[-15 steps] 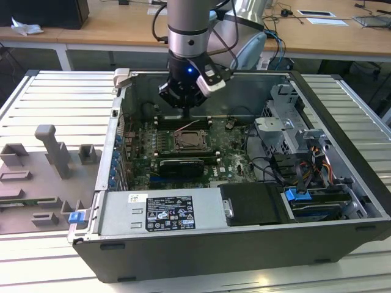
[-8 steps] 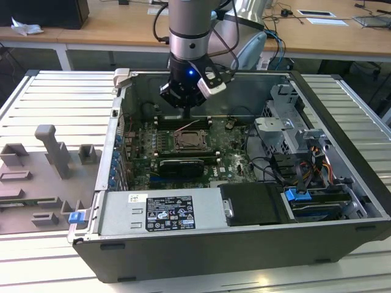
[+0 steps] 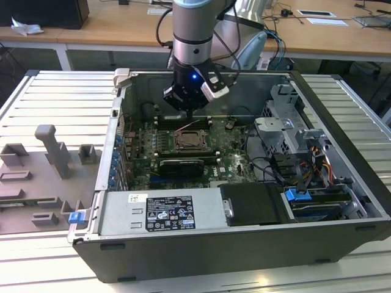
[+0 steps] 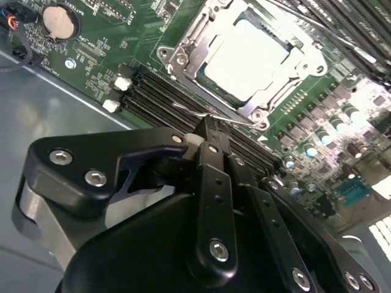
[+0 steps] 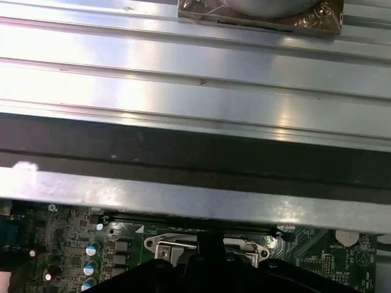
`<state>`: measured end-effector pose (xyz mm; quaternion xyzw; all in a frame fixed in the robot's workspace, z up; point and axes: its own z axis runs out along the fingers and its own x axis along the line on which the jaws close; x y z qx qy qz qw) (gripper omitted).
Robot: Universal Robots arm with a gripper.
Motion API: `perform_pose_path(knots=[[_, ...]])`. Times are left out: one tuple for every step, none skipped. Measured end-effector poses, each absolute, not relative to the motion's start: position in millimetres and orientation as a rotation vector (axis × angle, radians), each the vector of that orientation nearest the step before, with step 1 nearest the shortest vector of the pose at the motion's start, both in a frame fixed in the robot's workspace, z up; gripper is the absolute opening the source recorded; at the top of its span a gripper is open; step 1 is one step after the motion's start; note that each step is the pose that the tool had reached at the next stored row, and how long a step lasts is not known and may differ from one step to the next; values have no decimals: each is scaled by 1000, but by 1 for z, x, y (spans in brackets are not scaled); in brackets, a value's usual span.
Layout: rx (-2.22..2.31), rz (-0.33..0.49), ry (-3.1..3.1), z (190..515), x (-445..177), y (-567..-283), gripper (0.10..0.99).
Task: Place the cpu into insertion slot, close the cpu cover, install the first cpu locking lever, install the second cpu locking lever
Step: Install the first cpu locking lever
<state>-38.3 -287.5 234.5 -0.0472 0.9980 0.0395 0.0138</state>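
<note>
The cpu (image 4: 247, 58) is seen lying flat in the slot (image 4: 201, 46), with the cover (image 4: 305, 61) shut around it. The gripper (image 4: 208, 129) is held just beside the slot, fingers pressed together on a thin lever (image 4: 211, 113).

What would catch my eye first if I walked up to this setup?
Probably the open computer case on the ribbed metal table, with the robot's gripper reaching down inside it. Just below the gripper, the cpu sits pale and shiny in the insertion slot, framed by the silvery cpu cover on the green motherboard.
</note>
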Motion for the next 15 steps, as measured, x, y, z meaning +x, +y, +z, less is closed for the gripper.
perform_pose_path(knots=[[-147, 123, 3108, 233, -37, -287, 106], [-147, 123, 3108, 232, -36, -287, 106], [-147, 123, 3108, 231, -36, -287, 106], [-147, 123, 3108, 230, -35, -287, 106], [-147, 123, 3108, 229, -34, -286, 106], [-147, 123, 3108, 228, -33, -286, 106], [-147, 123, 3108, 228, -33, -286, 106], [-147, 123, 3108, 227, -32, -286, 106], [-147, 124, 3108, 227, -32, -286, 106], [-143, 126, 3107, 226, -31, -286, 106], [-141, 130, 3107, 226, -30, -286, 106], [-135, 132, 3107, 225, -30, -286, 106], [-125, 132, 3107, 225, -29, -286, 106], [-113, 133, 3107, 224, -29, -286, 106], [-104, 137, 3107, 222, -29, -286, 106]])
